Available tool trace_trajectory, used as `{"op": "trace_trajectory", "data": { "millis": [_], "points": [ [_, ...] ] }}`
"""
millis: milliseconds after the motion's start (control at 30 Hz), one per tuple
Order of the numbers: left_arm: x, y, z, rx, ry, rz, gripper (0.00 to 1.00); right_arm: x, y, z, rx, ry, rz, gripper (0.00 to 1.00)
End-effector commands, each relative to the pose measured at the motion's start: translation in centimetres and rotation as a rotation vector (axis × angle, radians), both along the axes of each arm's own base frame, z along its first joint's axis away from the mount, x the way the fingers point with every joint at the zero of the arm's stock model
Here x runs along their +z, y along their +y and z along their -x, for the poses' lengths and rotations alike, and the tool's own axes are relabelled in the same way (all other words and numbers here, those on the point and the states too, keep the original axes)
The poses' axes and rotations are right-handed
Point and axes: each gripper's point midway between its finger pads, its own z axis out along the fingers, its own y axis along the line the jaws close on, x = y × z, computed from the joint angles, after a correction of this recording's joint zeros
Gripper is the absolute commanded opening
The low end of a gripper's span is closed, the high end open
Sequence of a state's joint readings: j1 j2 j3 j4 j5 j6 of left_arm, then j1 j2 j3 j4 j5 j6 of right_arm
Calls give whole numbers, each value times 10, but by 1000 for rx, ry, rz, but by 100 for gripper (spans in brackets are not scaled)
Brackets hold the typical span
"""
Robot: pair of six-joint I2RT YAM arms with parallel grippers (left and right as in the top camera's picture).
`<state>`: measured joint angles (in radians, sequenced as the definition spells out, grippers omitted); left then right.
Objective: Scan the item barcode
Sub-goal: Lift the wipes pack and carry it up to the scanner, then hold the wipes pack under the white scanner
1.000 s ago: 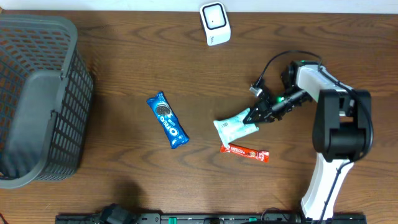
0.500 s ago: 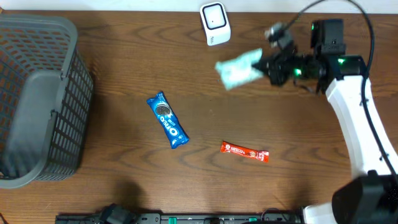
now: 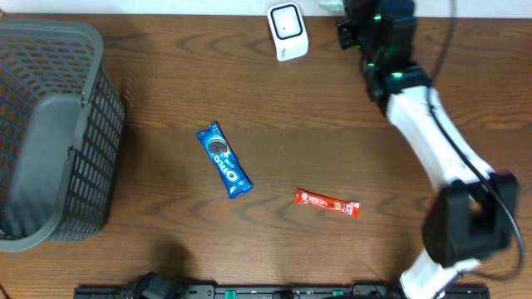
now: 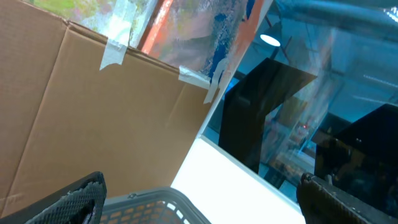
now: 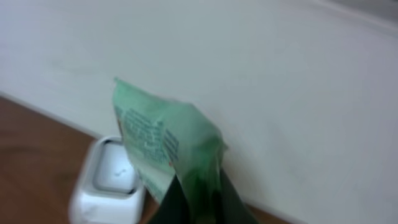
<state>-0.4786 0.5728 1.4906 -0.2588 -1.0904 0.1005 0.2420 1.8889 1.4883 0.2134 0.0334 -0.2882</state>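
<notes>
Mint-green packet [image 5: 165,146] is hanging in the air at the far edge of the bench [image 3: 332,124], pinched at its lower end by the right gripper [image 5: 198,202]. The dark fingers are pressing tight together on the wrapper, and the rest of the packet is sticking up and out beyond the fingertips, tilted, with its printed side facing the right wrist camera. From overhead only a sliver of the packet is showing at the top border, just ahead of the gripper and to the right of the white scanner [image 3: 287,31]. The scanner is sitting on the bench near the middle of the far edge; in the wrist view it is lying below and to the left of the packet, close by, though whether the two are touching I cannot tell. The right arm is stretching from the near right corner diagonally up to that far edge.

The left gripper [image 4: 199,186] is standing wide apart with nothing between its fingers, and its camera is looking over the rim of the grey basket [image 3: 100,108], which is occupying the left end of the bench. A blue Oreo pack [image 3: 223,160] is lying slantwise near the middle of the bench, and a red Nescafé coffee stick is lying to its right, toward the near edge, well apart from the gripper and the packet.
</notes>
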Motion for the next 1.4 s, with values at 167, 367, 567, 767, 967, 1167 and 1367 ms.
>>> {"op": "trace_trajectory", "data": {
  "millis": [167, 367, 567, 767, 967, 1167, 1367],
  "points": [
    [1, 3, 5, 4, -18, 14, 98, -39, 39, -23, -177, -193, 360, 1],
    [1, 3, 5, 4, -18, 14, 98, -97, 61, -26, -202, -214, 677, 1],
    [1, 3, 5, 4, -18, 14, 98, -129, 65, -26, -249, -297, 964, 1],
    [1, 3, 5, 4, -18, 14, 98, -160, 73, -22, -219, -277, 1206, 1],
    [1, 3, 5, 4, -18, 14, 98, -163, 69, -21, -238, -259, 1216, 1],
    [1, 3, 5, 4, -18, 14, 98, -136, 55, -16, -360, -296, 1198, 1],
    [1, 3, 5, 4, -18, 14, 98, -91, 30, -13, -446, -219, 1241, 1]
  ]
}}
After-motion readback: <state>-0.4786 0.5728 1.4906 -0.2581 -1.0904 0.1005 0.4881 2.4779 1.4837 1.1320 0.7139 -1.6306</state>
